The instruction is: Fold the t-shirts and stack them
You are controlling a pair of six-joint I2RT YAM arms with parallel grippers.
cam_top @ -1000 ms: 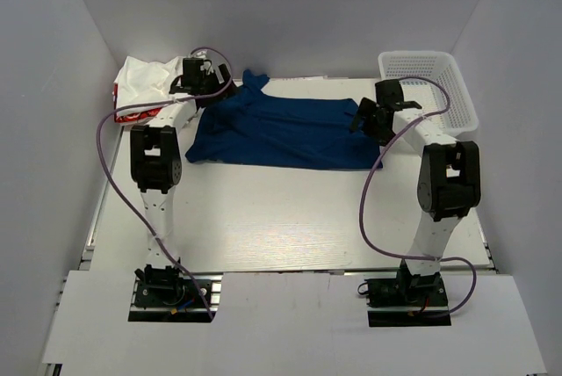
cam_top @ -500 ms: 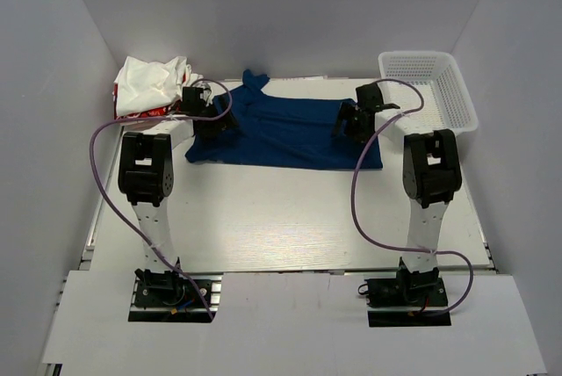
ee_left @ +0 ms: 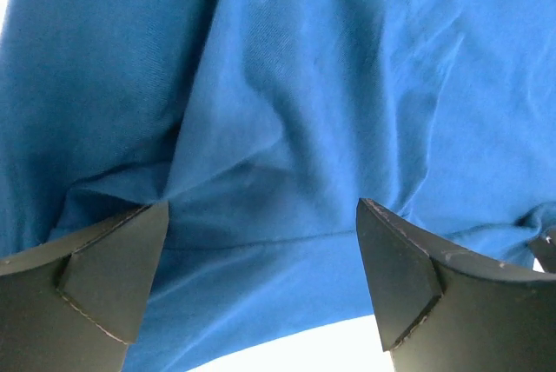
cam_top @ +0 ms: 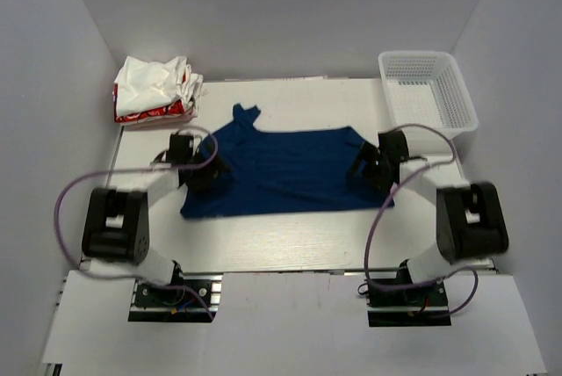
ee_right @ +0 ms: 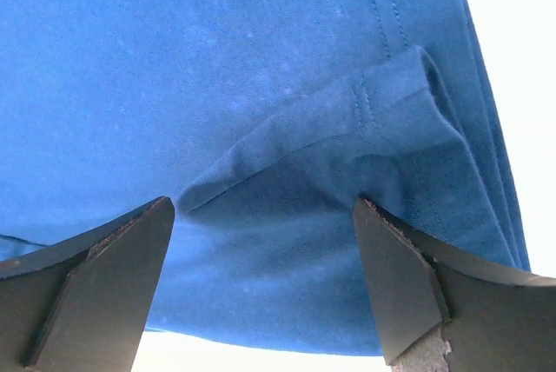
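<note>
The navy shirt (cam_top: 290, 169) lies spread across the middle of the surface (cam_top: 290, 235), one bunched end pointing toward the far left. The left gripper (ee_left: 261, 215) sits over its left edge and the right gripper (ee_right: 265, 211) over its right edge. Both have fingers spread wide with nothing clamped (a raised fold of cloth shows in each gap). The white-and-red shirts (cam_top: 149, 90) lie heaped in the far left corner, and the basket (cam_top: 430, 90) stands at the far right.
</note>
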